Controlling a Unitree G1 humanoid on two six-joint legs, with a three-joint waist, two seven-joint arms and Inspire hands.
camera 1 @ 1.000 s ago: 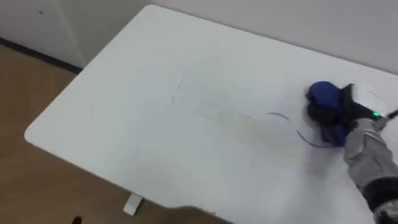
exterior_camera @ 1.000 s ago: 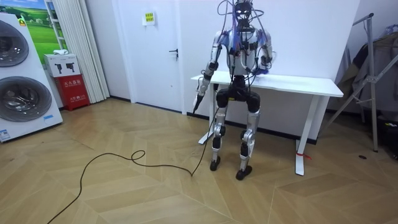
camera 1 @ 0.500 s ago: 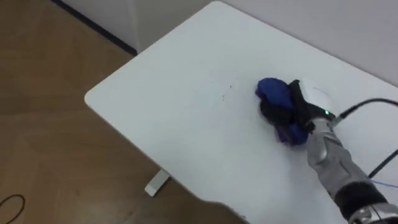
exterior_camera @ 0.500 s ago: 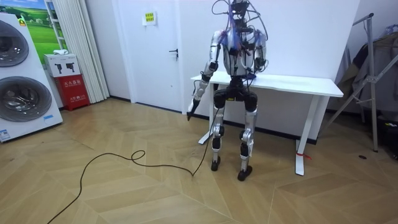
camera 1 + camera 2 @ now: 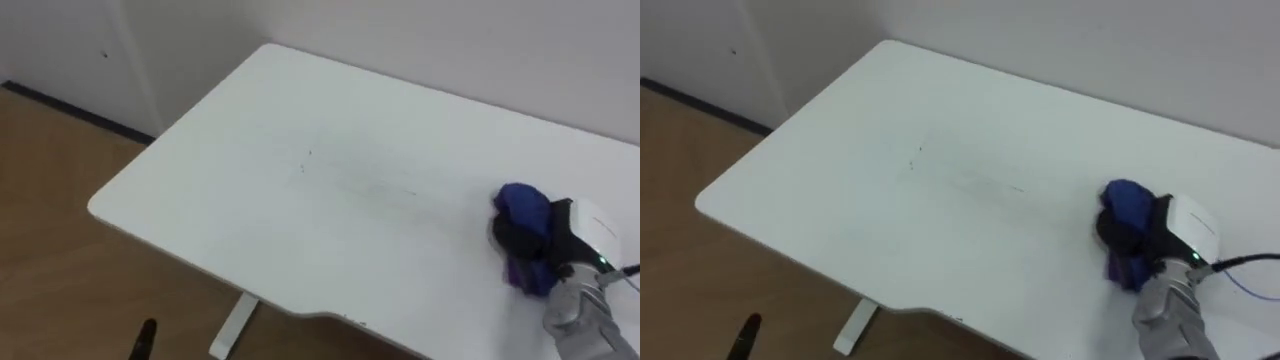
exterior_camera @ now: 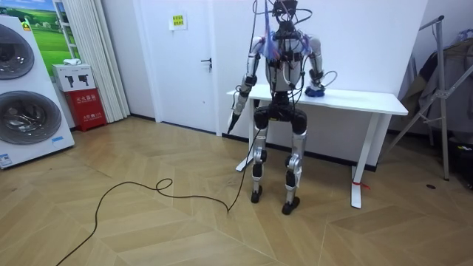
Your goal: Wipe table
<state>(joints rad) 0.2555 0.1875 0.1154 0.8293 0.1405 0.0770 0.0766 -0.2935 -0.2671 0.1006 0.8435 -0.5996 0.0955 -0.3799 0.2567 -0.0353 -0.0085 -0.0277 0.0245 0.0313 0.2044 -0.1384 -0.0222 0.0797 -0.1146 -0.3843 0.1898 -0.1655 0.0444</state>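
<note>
One hand is on the white table (image 5: 300,110): the right hand (image 5: 560,240) reaches in from the lower right and lies on the tabletop, with its dark fingers (image 5: 515,240) curled round a blue cloth (image 5: 522,203). The cloth is bunched under and in front of the fingers and it touches the table surface; in the room view it is about at the middle of the table's length. To the left of the cloth, well apart from it, some small dark specks (image 5: 305,168) and a faint thin streak (image 5: 380,186) are on the white surface. The left hand (image 6: 234,118) hangs beside the left end of the table, just below the level of the tabletop; its fingers point down, straight and relaxed, and it holds nothing. In the room view the robot stands upright on both legs close to the long side of the table, with its back to the camera, on a wooden floor (image 6: 148,229). A white door (image 6: 185,66) is at the room view's left of the table, and further left are a red box (image 6: 90,100) and a washing machine (image 6: 22,111).
</note>
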